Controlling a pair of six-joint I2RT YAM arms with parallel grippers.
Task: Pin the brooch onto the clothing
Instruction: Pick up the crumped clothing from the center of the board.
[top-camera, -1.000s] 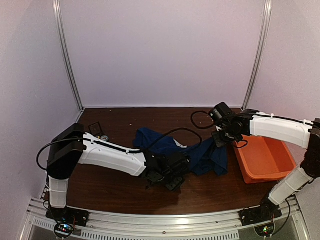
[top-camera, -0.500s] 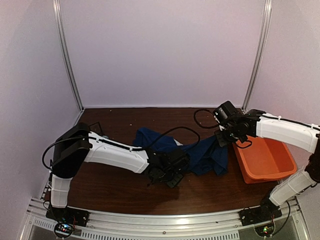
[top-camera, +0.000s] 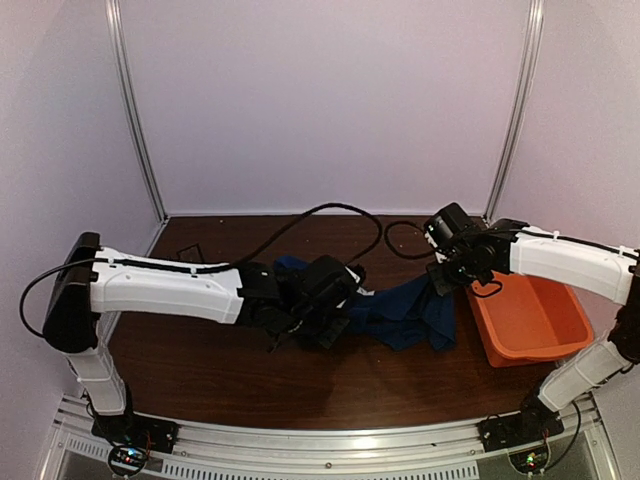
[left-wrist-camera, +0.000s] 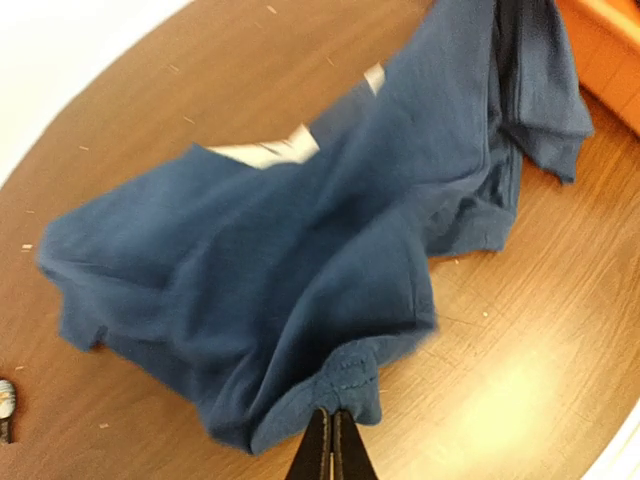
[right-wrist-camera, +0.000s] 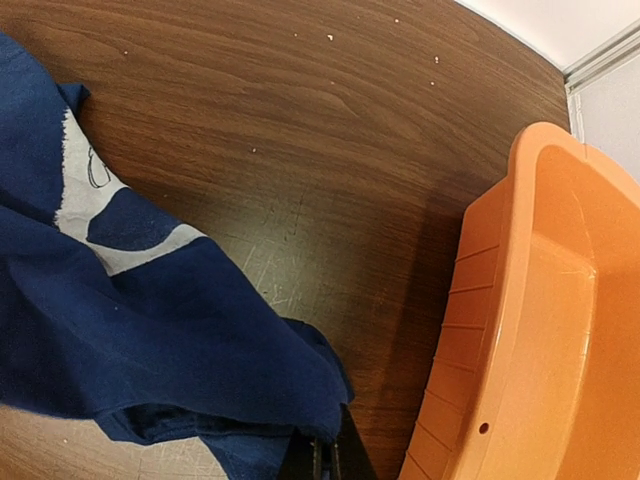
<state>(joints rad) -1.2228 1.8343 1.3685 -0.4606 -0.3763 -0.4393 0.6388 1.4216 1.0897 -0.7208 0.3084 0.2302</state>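
The clothing (top-camera: 405, 312), a navy T-shirt, hangs bunched between my two grippers over the brown table. My left gripper (left-wrist-camera: 333, 422) is shut on a stitched hem fold of the clothing (left-wrist-camera: 300, 250); in the top view the left gripper (top-camera: 328, 325) is at the shirt's left end. My right gripper (right-wrist-camera: 326, 452) is shut on the other edge of the clothing (right-wrist-camera: 180, 340), beside the tub. Strips of the white print (left-wrist-camera: 265, 152) show in the folds. A small round bluish thing at the left wrist view's left edge may be the brooch (left-wrist-camera: 5, 398).
An orange plastic tub (top-camera: 530, 318) stands on the table's right side, close to my right gripper (top-camera: 443, 283); its rim (right-wrist-camera: 520, 260) fills the right of the right wrist view. A black cable (top-camera: 300, 225) loops over the table behind the left arm.
My left gripper has shut on the shirt's hem and moved away from the near edge, the arm stretching out. The shirt's left part is drawn up with it. The right arm barely moved.
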